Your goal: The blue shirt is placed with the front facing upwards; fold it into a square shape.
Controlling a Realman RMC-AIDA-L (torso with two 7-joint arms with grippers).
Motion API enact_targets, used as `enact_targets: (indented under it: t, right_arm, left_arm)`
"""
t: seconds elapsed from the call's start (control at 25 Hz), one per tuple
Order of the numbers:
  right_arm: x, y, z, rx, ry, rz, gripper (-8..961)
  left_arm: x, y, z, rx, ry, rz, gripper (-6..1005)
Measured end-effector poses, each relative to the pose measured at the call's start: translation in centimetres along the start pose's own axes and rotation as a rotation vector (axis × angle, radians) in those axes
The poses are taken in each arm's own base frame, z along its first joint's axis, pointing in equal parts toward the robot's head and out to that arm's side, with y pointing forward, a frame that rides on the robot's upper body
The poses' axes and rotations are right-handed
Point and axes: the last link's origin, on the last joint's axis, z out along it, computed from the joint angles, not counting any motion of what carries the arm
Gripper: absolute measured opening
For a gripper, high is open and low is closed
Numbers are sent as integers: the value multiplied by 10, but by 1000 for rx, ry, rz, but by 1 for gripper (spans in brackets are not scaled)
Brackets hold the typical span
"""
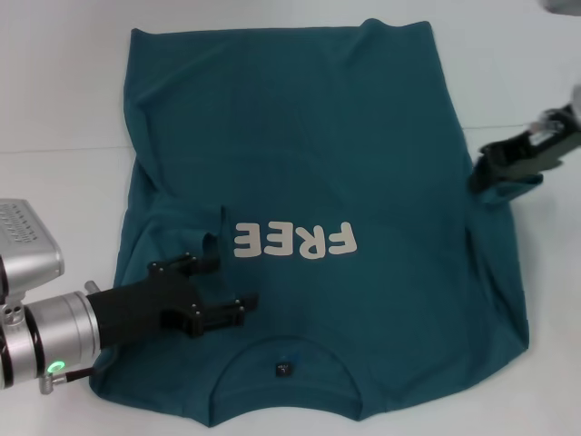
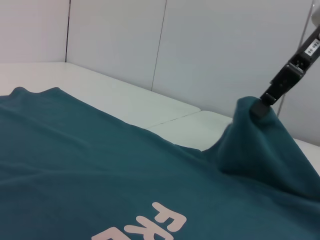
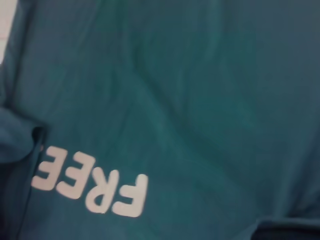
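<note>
We find the blue shirt lying front-up on the white table, collar toward the robot, its left sleeve already turned in beside the lettering. The right gripper is closed on the right sleeve edge, tenting it up, while the left gripper hangs spread and empty over the chest. We judge the cloth light, limp and prone to wrinkling, best pinched at hems and seams.

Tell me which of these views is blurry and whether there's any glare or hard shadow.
Right wrist view: soft and smeared, the blue shirt and its lettering fuzzy-edged. Head view: sharp, evenly lit, no glare, faint shadows beside the left gripper. Left wrist view: crisp on the right gripper pinching fabric.
</note>
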Motion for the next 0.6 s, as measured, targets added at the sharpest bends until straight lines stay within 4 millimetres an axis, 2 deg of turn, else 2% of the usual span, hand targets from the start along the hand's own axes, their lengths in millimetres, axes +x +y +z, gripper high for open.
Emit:
enact_targets:
  t: [0.32,0.6]
  right_arm:
    - [-7,41,20,-14,73,-111,22]
    - [3,56,42,7,159,-174,21]
  left_arm:
    - [0,-1,0,3,-1,0,876]
    - [0,-2,0,8,-3,1,876]
